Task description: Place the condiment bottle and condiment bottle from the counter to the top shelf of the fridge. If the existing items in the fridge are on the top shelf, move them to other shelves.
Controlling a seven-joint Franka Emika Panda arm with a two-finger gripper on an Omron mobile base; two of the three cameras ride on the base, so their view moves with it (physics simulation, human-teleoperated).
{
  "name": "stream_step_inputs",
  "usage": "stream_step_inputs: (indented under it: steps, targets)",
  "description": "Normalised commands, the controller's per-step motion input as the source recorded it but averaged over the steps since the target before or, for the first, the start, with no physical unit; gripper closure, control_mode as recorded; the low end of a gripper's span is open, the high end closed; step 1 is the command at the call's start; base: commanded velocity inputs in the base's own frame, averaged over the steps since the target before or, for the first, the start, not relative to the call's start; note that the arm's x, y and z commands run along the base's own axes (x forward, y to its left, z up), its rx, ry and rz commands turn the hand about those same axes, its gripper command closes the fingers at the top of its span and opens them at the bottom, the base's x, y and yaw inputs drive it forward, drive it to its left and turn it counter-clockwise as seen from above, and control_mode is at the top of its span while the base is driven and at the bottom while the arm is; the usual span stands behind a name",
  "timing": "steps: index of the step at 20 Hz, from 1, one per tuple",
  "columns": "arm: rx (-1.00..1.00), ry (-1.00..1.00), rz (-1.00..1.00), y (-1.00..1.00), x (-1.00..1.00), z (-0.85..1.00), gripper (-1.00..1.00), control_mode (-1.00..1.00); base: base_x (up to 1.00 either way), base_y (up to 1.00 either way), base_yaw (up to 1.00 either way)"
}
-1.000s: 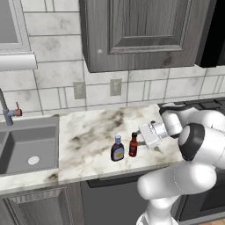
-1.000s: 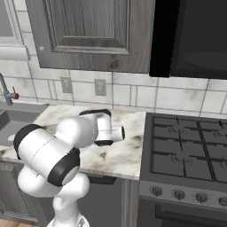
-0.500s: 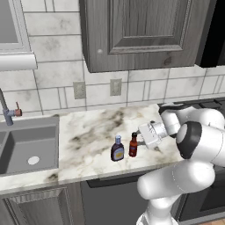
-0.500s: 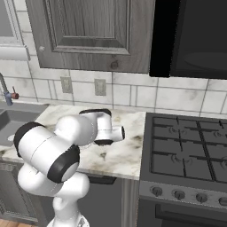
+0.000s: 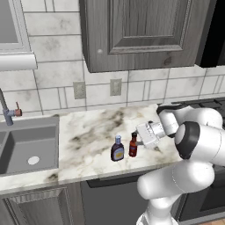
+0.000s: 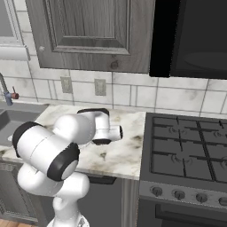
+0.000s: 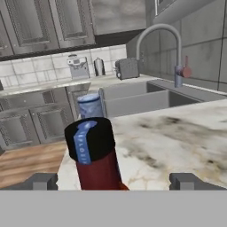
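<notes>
Two condiment bottles stand near the counter's front edge. The red one with a black cap [image 5: 133, 145] is right in front of my gripper [image 5: 140, 140]; the brown one with a blue cap [image 5: 117, 149] stands just left of it. In the hand view the red bottle [image 7: 91, 156] rises close up between my gripper's [image 7: 116, 181] two fingertips, nearer the left one [image 7: 42, 181], and the jaws are open with neither touching it. The blue cap of the other bottle [image 7: 91, 105] shows behind it. The fridge is out of view.
A sink [image 5: 26, 149] with a faucet [image 5: 6, 112] lies at the counter's left end. A gas stove [image 6: 190, 155] adjoins the marble counter [image 6: 119, 155] on the right. Wall cabinets [image 5: 140, 30] hang above. My arm's elbow [image 6: 48, 150] bulges over the counter's front edge.
My hand has crept a little to the left, closer to the red bottle. Both bottles have stayed put and the jaws have stayed open.
</notes>
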Motion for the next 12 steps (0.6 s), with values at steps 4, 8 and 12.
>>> stream_step_inputs:
  steps: [4,8,12]
  targets:
    - [0.00,0.00,0.00,0.09,0.00,0.00,-1.00,-1.00,0.00,0.00,0.00]
    - [0.00,0.00,0.00,0.10,0.00,0.00,-1.00,-1.00,0.00,0.00,0.00]
    - [0.00,0.00,0.00,0.06,0.00,0.00,1.00,-1.00,0.00,0.00,0.00]
